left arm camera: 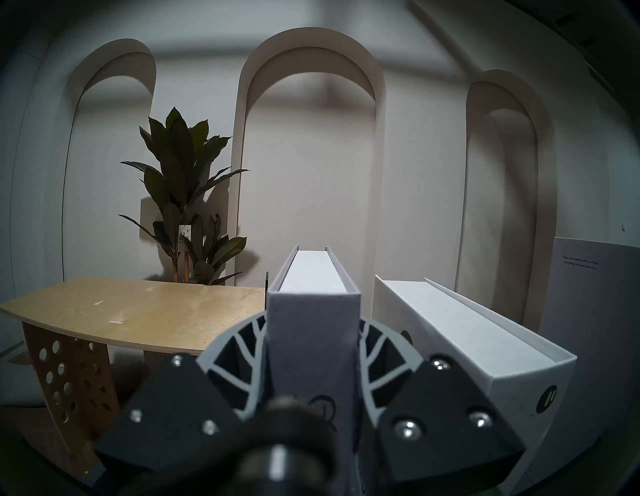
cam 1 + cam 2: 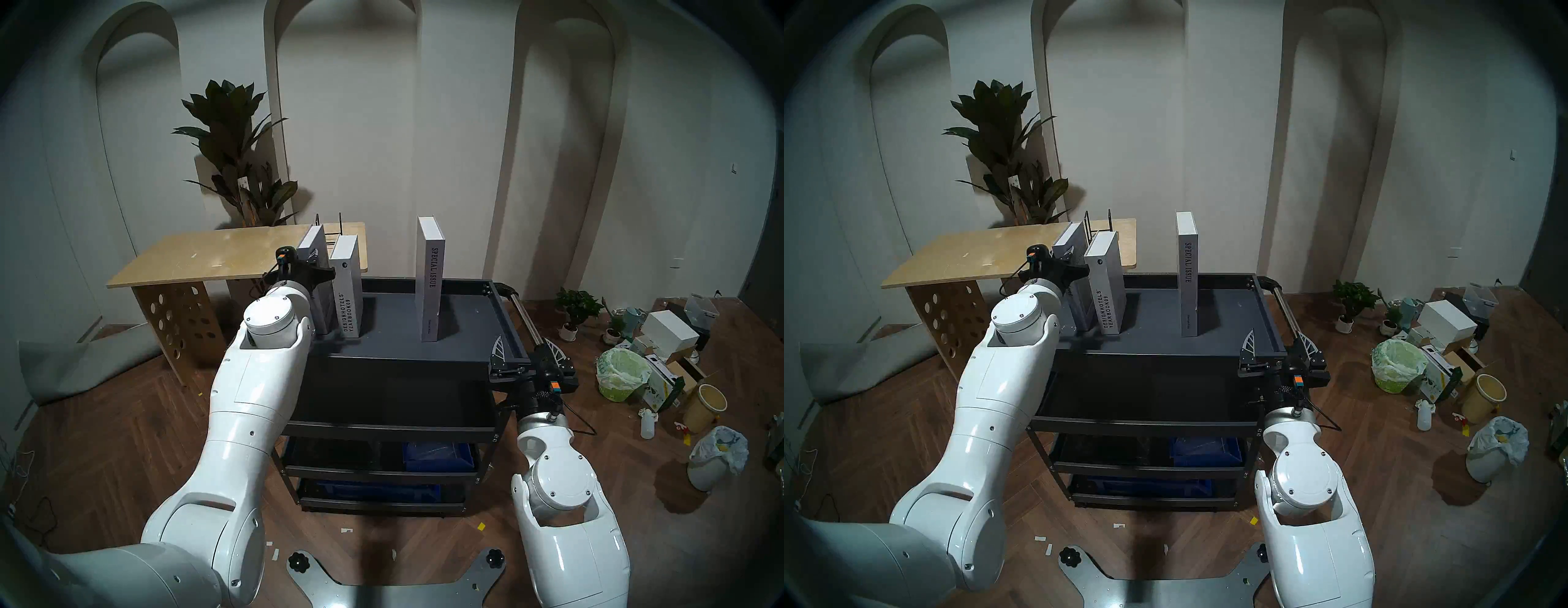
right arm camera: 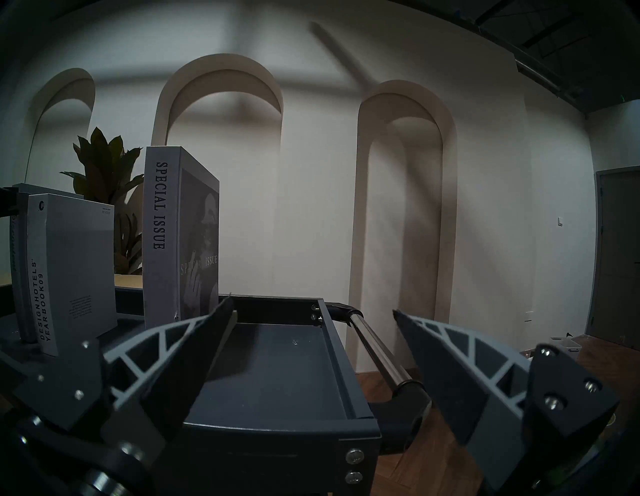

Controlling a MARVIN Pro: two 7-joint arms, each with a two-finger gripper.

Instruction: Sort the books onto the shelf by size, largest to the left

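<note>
- The left gripper (image 1: 313, 350) is clamping the spine of the thin grey hardback book (image 1: 311, 332), holding it upright at the left end of the wide dark-grey metal top tray (image 2: 466, 314) of the black cart.
- The short, thick grey "DESIGNHOTELS YEARBOOK09" book (image 2: 348, 293) is standing just beside it, to the right.
- The tall grey "SPECIAL ISSUE" book (image 2: 429, 280) is standing upright, well apart, nearer the tray's right half.
- The right gripper (image 3: 311, 346) is hovering with jaws spread wide, empty, at the tray's near right corner.
- A light plywood table (image 2: 220, 254) is standing behind the left end.
</note>
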